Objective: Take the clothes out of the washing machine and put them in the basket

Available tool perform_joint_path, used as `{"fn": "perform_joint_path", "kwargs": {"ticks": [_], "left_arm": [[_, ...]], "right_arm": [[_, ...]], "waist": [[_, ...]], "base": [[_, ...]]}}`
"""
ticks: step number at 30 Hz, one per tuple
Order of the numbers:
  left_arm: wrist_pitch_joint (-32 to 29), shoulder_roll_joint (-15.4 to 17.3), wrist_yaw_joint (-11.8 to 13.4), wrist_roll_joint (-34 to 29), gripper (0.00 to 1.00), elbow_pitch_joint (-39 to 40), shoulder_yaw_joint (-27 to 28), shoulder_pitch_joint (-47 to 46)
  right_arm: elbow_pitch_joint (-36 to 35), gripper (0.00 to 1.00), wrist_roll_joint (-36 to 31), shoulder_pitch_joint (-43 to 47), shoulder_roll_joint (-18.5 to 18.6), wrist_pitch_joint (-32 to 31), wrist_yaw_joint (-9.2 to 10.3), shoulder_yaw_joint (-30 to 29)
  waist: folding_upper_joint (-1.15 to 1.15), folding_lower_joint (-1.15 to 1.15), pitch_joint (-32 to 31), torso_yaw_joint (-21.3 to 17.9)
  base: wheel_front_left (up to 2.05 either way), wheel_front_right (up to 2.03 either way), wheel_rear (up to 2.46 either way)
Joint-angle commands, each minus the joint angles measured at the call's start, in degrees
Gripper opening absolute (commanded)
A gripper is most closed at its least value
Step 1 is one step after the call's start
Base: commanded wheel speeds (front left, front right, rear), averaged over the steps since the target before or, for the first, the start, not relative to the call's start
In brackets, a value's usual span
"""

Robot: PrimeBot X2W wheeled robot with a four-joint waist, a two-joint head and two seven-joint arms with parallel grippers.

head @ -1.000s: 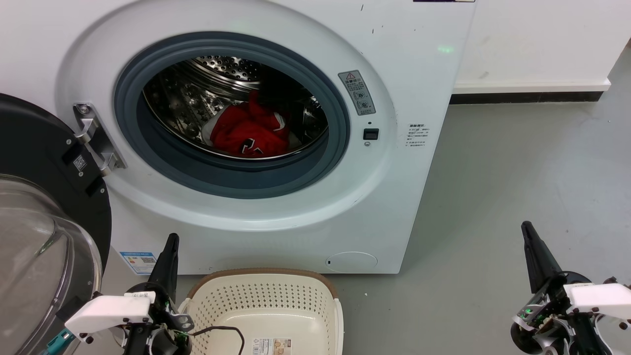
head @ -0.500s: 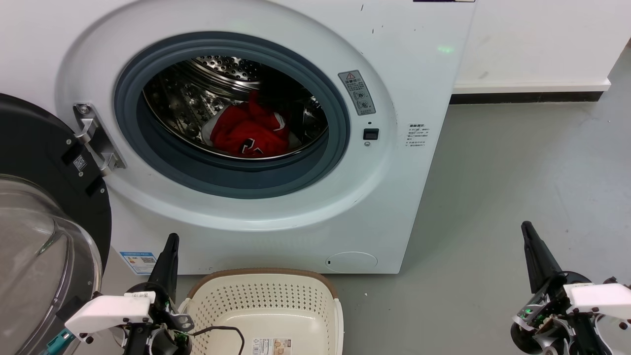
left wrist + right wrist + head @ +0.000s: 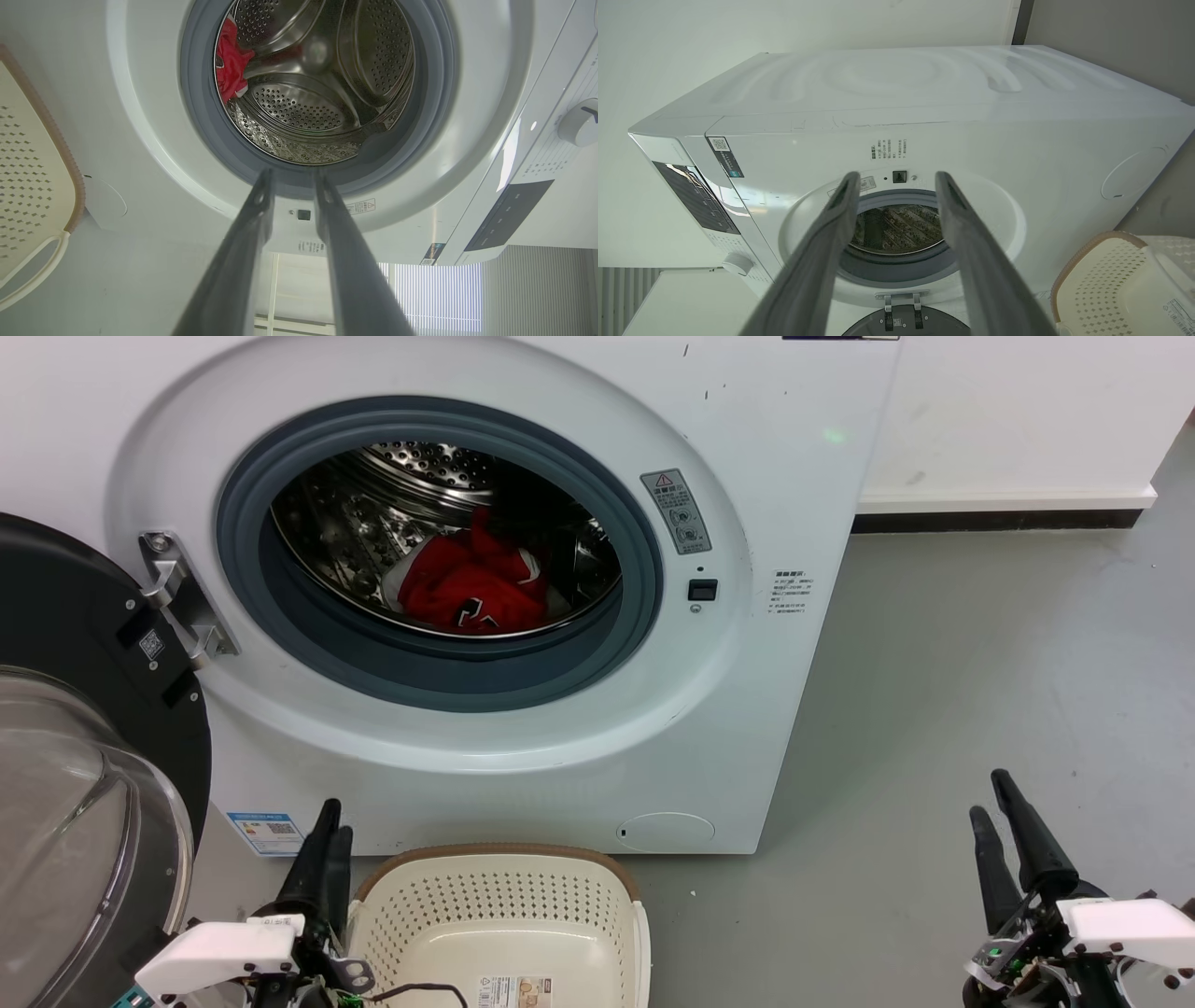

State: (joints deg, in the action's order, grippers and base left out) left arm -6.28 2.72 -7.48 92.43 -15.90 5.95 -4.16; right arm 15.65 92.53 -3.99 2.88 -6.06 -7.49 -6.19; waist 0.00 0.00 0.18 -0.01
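Left end effector [image 3: 334, 817], narrowly parted, and right end effector [image 3: 988, 793], wider, hang empty before the large white front-loading washing machine [image 3: 794, 476]; bright red soft clothes [image 3: 471, 583] lie crumpled inside, probably light and limp; a raised fold offers the best pinch; cream perforated plastic basket [image 3: 495, 851] sits below.

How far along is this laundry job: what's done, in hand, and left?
Done: the washing machine door stands open. In hand: nothing; the left end effector and right end effector are open and empty. Left: the red clothes lie in the drum; the basket holds none.
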Motion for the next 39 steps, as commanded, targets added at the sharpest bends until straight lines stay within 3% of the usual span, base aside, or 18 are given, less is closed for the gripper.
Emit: {"fn": "perform_joint_path", "kwargs": {"ticks": [1,11,20,30,39], "left_arm": [[0.57,0.11,0.00,-0.39,1.00,1.33,-0.49,-1.13],[3.63,0.45,0.00,-4.93,1.00,3.17,-2.99,-1.26],[5.89,0.48,0.00,-12.59,1.00,5.51,-3.61,-1.30],[8.18,1.92,-0.01,-27.06,1.00,7.26,-4.68,-2.23],[10.04,2.71,0.00,-39.57,1.00,7.65,-5.50,-2.65]], "right_arm": [[-1.52,1.00,-0.35,-0.89,0.08,0.56,0.00,0.58],[-3.21,1.00,-5.35,0.11,0.08,3.39,0.00,1.94],[-5.73,1.00,-19.28,0.58,0.07,5.67,0.00,3.21],[-8.98,1.00,-35.74,1.42,0.07,7.95,0.00,4.37],[-10.38,1.00,-45.90,2.48,0.07,9.18,0.00,5.38]], "waist": [[0.00,0.00,0.03,0.00],[0.00,0.00,0.15,0.25],[0.00,0.00,0.18,0.50],[0.00,0.00,0.38,0.75],[0.00,0.00,0.38,0.74]], "base": [[0.00,0.00,0.00],[0.00,0.00,0.00],[0.00,0.00,0.00],[0.00,0.00,0.00],[0.00,0.00,0.00]]}}
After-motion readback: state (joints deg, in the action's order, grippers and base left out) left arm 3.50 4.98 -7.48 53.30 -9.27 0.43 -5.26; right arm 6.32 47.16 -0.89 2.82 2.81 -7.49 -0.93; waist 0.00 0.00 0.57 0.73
